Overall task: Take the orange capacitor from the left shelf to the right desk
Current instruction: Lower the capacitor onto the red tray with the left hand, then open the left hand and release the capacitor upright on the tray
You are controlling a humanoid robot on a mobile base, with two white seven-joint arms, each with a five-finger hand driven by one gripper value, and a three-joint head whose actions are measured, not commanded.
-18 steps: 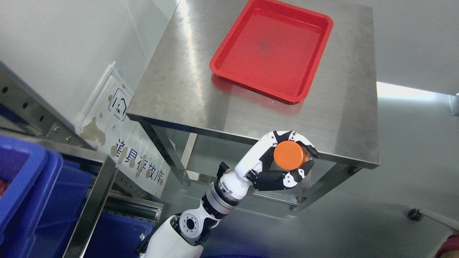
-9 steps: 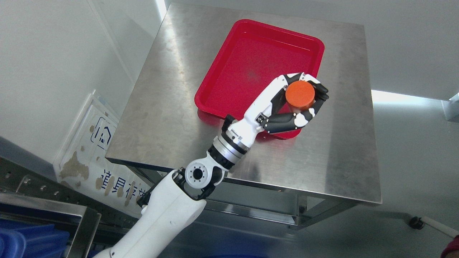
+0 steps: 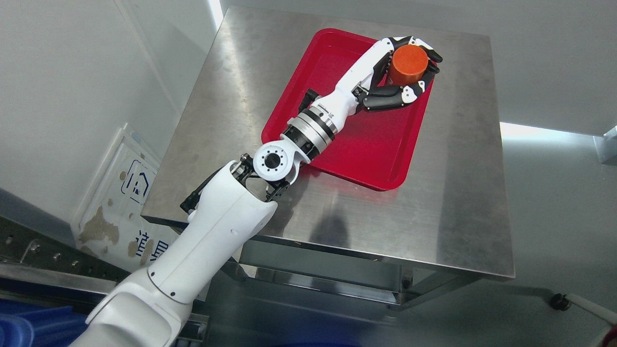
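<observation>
Steel desk [image 3: 458, 202] fills the centre of the head view, its top bare except for a red tray [image 3: 381, 154] set toward 12 o'clock. At 9 o'clock, leaning by the wall below the desk edge, a white sign panel [image 3: 120, 202] carries a blue house-shaped icon and worn blue characters, partly cut off by the arm and not readable. A blue bin [image 3: 14, 327] shows at 7 o'clock under a metal shelf rail [image 3: 43, 262]. Left arm [image 3: 217, 231] enters at 7 o'clock and extends fully on a diagonal toward 1 o'clock, forearm crossing the desk's near-left edge, wrist over the tray. Left hand [image 3: 393, 79] sits over the tray's far-right corner, palm turned sideways, fingers [image 3: 385, 99] curled closed around the orange capacitor [image 3: 409, 65], thumb side below and the other fingers wrapping its top rim. Capacitor held with its flat end toward the camera; whether it touches the tray floor cannot be told. Versus half a second ago: hand and capacitor have travelled from the tray's near-right edge toward 12 o'clock to its far corner, arm stretched further; grip unchanged. Right arm out of view.
</observation>
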